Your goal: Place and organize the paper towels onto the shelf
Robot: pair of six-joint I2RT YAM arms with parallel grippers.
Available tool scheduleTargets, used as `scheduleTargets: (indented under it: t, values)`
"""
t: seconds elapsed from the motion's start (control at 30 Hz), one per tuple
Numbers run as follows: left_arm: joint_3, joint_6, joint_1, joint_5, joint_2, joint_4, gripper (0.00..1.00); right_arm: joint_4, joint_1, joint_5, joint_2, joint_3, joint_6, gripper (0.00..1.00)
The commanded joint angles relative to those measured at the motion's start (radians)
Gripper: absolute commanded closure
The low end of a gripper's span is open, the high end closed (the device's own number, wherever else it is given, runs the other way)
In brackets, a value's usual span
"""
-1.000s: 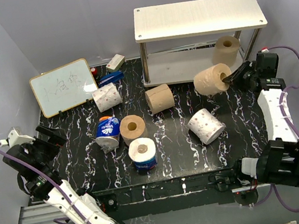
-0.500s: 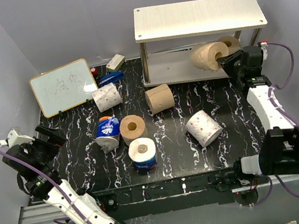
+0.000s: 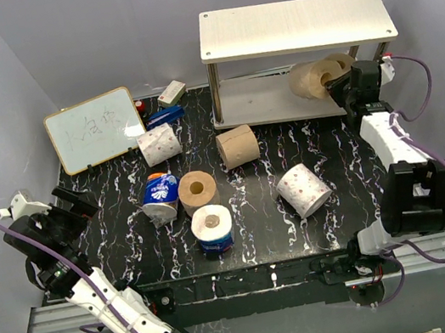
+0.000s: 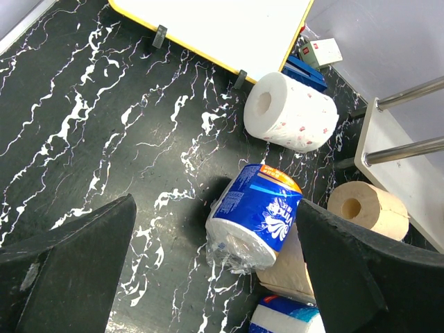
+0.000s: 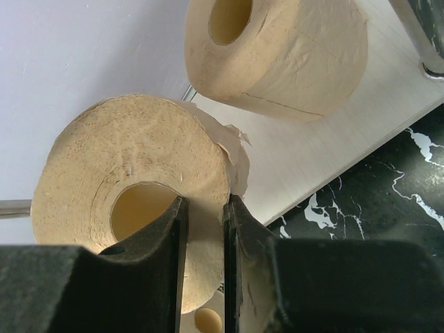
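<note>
Paper towels litter black marbled table between pale walls; right gripper pinches a tan roll, left gripper gapes.

Plain pale lilac-grey walls rise behind and beside the right pincer; a black, white-veined counter spreads below it, evenly lit.

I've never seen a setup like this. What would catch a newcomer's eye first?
The right arm's fingers pinch the wall of a brown paper roll at the shelf's lower board, beside another brown roll standing there. Then the loose rolls scattered over the black marbled table, among them a blue-wrapped roll, near a small whiteboard.
</note>
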Motion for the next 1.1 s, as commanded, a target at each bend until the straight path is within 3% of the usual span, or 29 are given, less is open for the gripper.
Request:
scheduleTargets:
  t: [0.0, 0.3, 0.93, 1.07]
  values:
    - [-0.008, -0.005, 0.008, 0.006, -0.005, 0.009, 0.02, 0.13, 0.02, 0.04, 0.003, 0.07, -0.076, 0.94]
    - [-0.008, -0.002, 0.009, 0.013, -0.005, 0.011, 0.02, 0.158, 0.032, 0.07, 0.025, 0.057, -0.134, 0.94]
    - [-0.009, -0.007, 0.01, 0.004, -0.022, 0.01, 0.02, 0.197, 0.035, 0.109, 0.087, 0.056, -0.224, 0.79]
    - [-0.009, -0.005, 0.01, 0.007, -0.019, 0.008, 0.02, 0.209, 0.037, 0.1, 0.104, 0.069, -0.222, 0.65]
